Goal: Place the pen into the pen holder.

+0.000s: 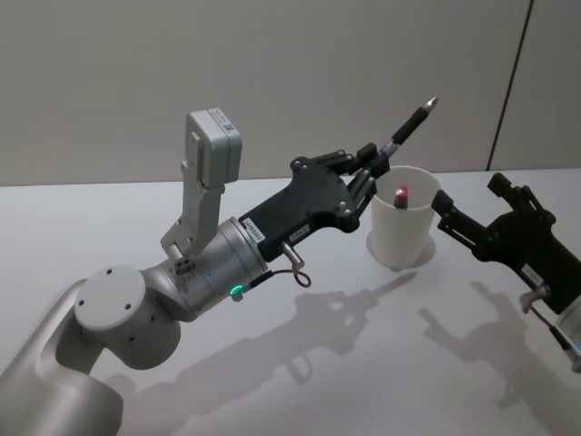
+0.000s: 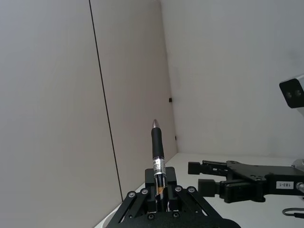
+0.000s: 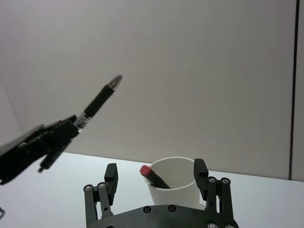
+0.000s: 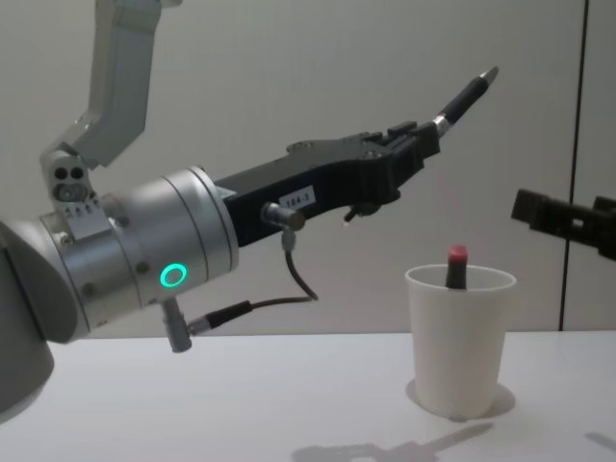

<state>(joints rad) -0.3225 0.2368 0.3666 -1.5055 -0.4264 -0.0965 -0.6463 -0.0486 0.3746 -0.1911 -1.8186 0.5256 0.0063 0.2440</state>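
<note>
A black pen with a silver tip is held in the air by my left gripper, which is shut on its lower end. The pen slants upward, tip pointing up and away, above the left side of the pen holder, a white paper cup standing on the table. From the chest view the pen is well above the cup's rim. A red-capped pen stands inside the cup. My right gripper hovers open just right of the cup, its fingers spread wide and facing it.
The white table stretches bare in front of the cup. A pale wall with a dark vertical seam stands close behind. My left arm's grey forearm crosses the middle of the table.
</note>
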